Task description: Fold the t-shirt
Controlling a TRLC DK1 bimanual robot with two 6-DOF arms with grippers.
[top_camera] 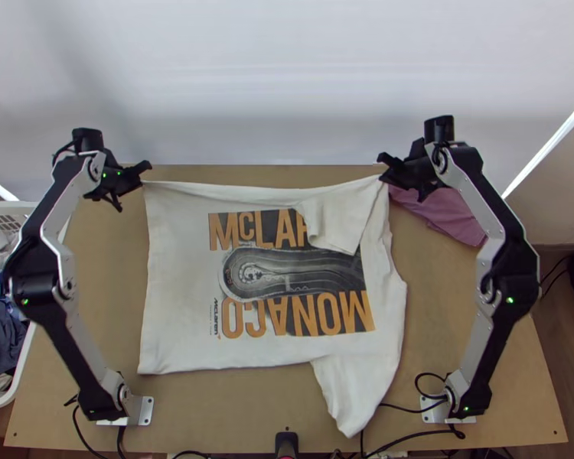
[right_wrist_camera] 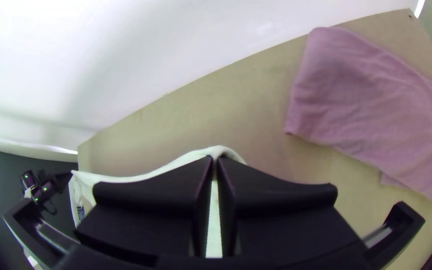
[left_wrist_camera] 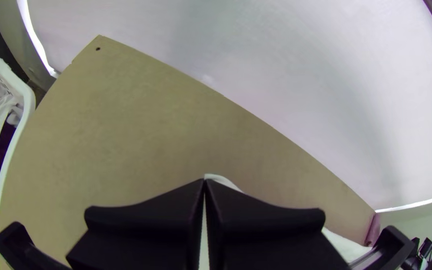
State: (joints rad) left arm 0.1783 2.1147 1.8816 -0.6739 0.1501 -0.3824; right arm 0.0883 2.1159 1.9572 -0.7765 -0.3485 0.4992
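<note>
The white t-shirt (top_camera: 184,291) lies spread sideways, its printed side up, hem to the left. One sleeve points to the near edge; the other is folded over the print. My left gripper (top_camera: 143,182) is shut on the far hem corner, and my right gripper (top_camera: 382,177) is shut on the far edge near the shoulder; the edge between them looks lifted and taut. In the left wrist view the gripper (left_wrist_camera: 204,181) pinches white cloth (left_wrist_camera: 221,180). The right wrist view has the gripper (right_wrist_camera: 214,159) closed on the shirt's edge (right_wrist_camera: 185,159).
A folded pink cloth (top_camera: 440,213) lies at the table's far right, partly under the right arm. A white laundry basket (top_camera: 21,366) with clothes stands left of the table (top_camera: 233,405). Cables run along the near edge, and a white wall stands behind the table.
</note>
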